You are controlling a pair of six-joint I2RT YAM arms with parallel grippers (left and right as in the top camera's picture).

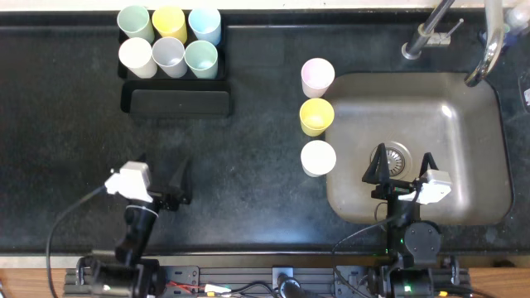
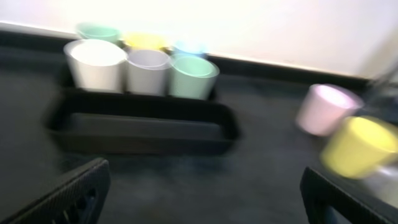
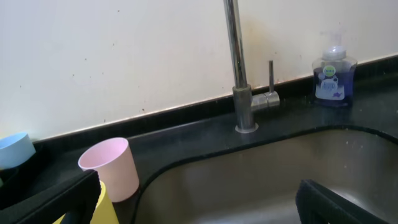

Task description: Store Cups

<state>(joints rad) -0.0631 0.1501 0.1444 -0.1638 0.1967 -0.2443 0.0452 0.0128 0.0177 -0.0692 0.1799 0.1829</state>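
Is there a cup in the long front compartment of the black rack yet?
No, that front compartment lies bare; all six stored cups stand in the section behind it.

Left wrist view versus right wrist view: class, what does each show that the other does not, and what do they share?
Left wrist only: the white cup, grey cup and green cup, standing in a black tray. Right wrist only: the soap bottle and the tap's upright pipe. Both: the pink cup, yellow cup and blue cup.

Blue cup partly off-frame
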